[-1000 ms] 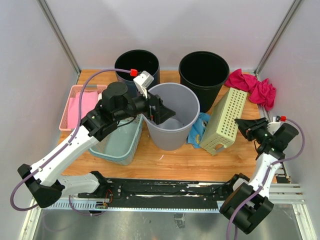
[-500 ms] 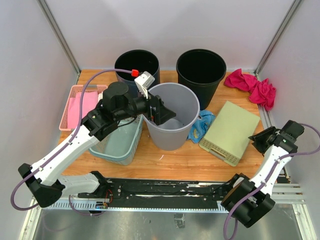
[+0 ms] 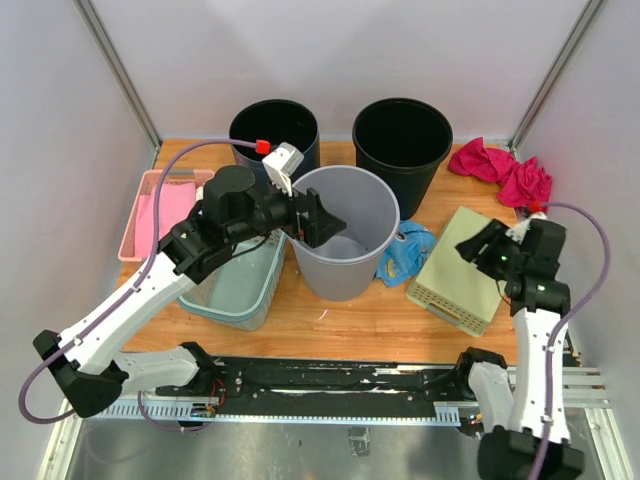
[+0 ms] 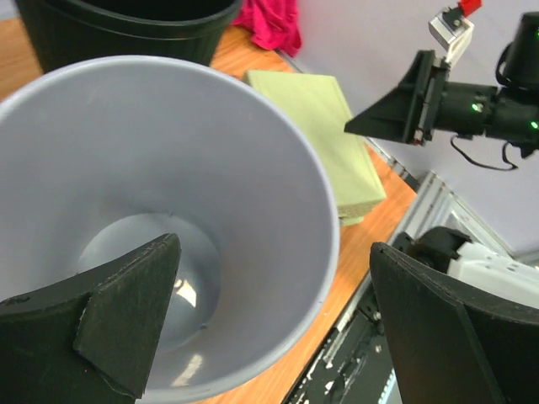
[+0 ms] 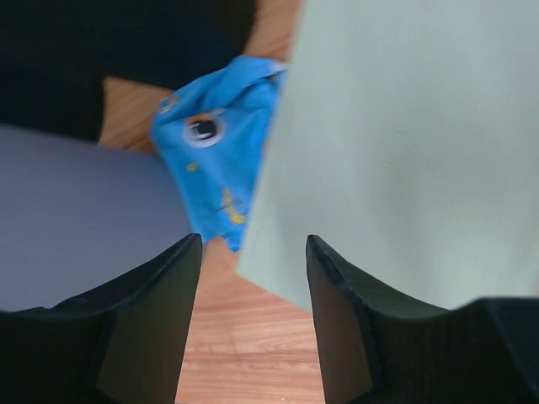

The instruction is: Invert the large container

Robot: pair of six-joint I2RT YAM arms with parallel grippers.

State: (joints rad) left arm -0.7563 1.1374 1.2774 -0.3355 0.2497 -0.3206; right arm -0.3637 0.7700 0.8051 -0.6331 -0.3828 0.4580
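Observation:
A large grey bin point(image 3: 345, 235) stands upright at the table's middle, open end up and empty inside point(image 4: 168, 168). My left gripper point(image 3: 318, 218) is open at its left rim; in the left wrist view point(image 4: 274, 244) one finger is inside the bin and the other outside the rim. A pale green perforated basket point(image 3: 465, 270) lies flat with its solid bottom facing up, right of the bin point(image 4: 324, 126). My right gripper point(image 3: 478, 248) is open and empty just above the basket's left edge point(image 5: 404, 126), fingers apart point(image 5: 253, 240).
A blue cloth point(image 3: 405, 250) lies between bin and basket point(image 5: 219, 160). Two black bins point(image 3: 275, 130) point(image 3: 402, 135) stand at the back. A pink tray point(image 3: 155, 210) and a teal basket point(image 3: 235, 285) sit left. A red cloth point(image 3: 505, 170) lies back right.
The green basket tipped from standing on its side to lying flat, bottom up. My right arm swung out to the right edge, then came back over the basket. My left arm barely moved.

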